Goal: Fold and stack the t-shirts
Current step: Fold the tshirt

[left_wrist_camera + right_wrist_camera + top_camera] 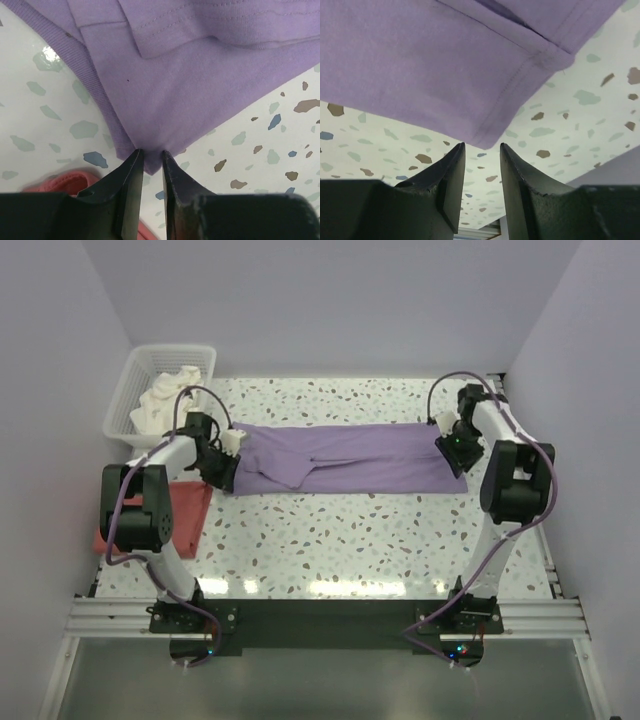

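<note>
Top external: two shirts, one lilac t-shirt [340, 460], one coral t-shirt [193, 513]. My left pincer [151, 152] is letting go of the lilac corner; right pincer [482, 146] gapes.

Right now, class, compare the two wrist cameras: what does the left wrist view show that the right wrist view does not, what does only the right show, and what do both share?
Only the left wrist: a bit of the coral-red t-shirt beside the left gripper, and the lilac-purple t-shirt with its ribbed edge running down to a corner at the gripper's tips.
Only the right wrist: a stitched hem corner lying just beyond the right gripper, plus a strip of wall.
Both: the purple shirt on the speckled tabletop.
</note>
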Tool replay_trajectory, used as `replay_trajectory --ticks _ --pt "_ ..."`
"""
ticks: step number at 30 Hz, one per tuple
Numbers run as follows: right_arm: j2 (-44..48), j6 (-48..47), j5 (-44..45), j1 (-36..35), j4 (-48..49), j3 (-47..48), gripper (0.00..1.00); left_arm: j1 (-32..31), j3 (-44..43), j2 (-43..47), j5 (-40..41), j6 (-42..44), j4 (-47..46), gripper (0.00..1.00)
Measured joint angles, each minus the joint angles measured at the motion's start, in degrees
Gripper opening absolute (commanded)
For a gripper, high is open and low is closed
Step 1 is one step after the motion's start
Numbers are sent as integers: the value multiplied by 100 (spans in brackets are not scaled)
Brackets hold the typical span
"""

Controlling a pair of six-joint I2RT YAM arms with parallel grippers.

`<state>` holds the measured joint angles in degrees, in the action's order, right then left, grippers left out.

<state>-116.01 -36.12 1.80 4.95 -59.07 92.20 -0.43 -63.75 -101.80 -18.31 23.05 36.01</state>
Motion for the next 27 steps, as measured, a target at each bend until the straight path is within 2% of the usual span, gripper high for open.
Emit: replay_trajectory --ticks 7,11,14,17,20,24,27 --pt "-527 122 48 -46 149 -125 34 -2 -446 -55 35 -114 289 30" --pt "-555 120 232 -76 179 -146 33 -22 -621 -68 31 -151 280 35" --pt "-555 103 345 -87 221 -175 33 -120 -621 -166 48 -151 249 35" --pt "-542 48 474 -94 282 -234 32 -240 -540 -348 76 -155 195 29" --pt "-466 -72 619 -103 387 -378 32 -286 -387 -407 94 -157 127 15" --pt "-343 -262 743 -101 520 -584 31 -315 -39 -177 81 -164 -136 7" --pt "-234 -400 800 -63 597 -752 31 -442 361 140 52 -162 -232 7"
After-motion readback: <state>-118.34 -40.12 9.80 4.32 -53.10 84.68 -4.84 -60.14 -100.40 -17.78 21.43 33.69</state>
